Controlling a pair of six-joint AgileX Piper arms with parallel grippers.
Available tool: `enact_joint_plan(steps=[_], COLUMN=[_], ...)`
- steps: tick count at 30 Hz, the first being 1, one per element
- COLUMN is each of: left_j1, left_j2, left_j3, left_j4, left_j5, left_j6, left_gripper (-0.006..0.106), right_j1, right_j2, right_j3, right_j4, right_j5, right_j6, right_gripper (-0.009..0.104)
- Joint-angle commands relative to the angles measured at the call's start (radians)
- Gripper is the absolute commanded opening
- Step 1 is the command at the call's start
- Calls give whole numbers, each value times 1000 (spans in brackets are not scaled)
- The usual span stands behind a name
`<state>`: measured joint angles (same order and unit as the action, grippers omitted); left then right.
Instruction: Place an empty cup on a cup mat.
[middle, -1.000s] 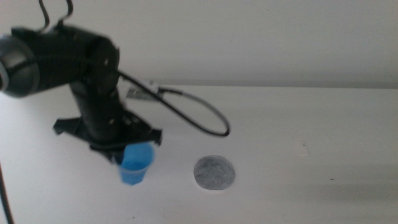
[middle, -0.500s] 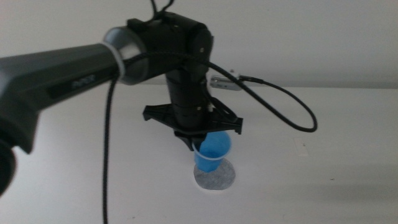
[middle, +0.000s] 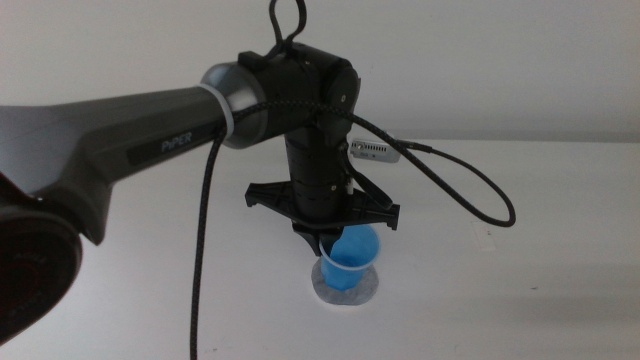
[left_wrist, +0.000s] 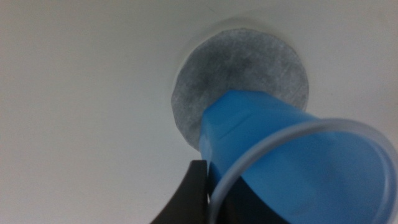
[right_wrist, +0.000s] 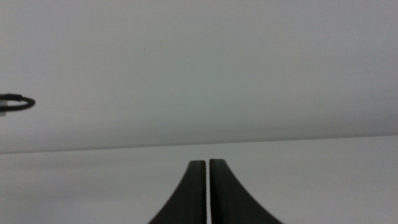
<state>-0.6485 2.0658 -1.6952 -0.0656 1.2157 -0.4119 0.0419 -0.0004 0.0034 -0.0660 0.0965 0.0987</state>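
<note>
Left gripper clamps the bright blue, thin-rimmed cup — tapered base over the speckled grey cup mat.

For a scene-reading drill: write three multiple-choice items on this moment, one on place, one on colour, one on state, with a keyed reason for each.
1. Where is the cup?
A. over the cup mat
B. far left of the mat
C. at the table's back edge

2. What colour is the cup?
A. red
B. blue
C. green

3. How is the left hand?
A. open and away from the cup
B. out of view
C. shut on the cup's rim

Key: 1 A, the left wrist view shows the cup's base over the grey disc; 2 B, its wall is bright blue; 3 C, its jaws pinch the rim.
</note>
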Motion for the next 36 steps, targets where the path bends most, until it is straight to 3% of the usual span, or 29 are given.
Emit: enact_joint_plan(steps=[1,26,31,36], left_j1=[-10,-10,-10,-10], left_j2=[13,76,76,76], left_j3=[-6,-6,-6,-6], left_j4=[-18,-56,-47,-24], left_j5=[30,-58,-54,-43], left_j6=[4,14,23,49], left_gripper=[-2,0,16,45], right_j1=[1,1,1,1], right_j2=[-36,-36,-36,-36], right_j3=[35,35,35,35], right_j4=[-10,-10,-10,-10], right_j5=[-6,-6,-6,-6], right_j6=[-1,-1,-1,-1], right_gripper=[-2,-2,-2,-2])
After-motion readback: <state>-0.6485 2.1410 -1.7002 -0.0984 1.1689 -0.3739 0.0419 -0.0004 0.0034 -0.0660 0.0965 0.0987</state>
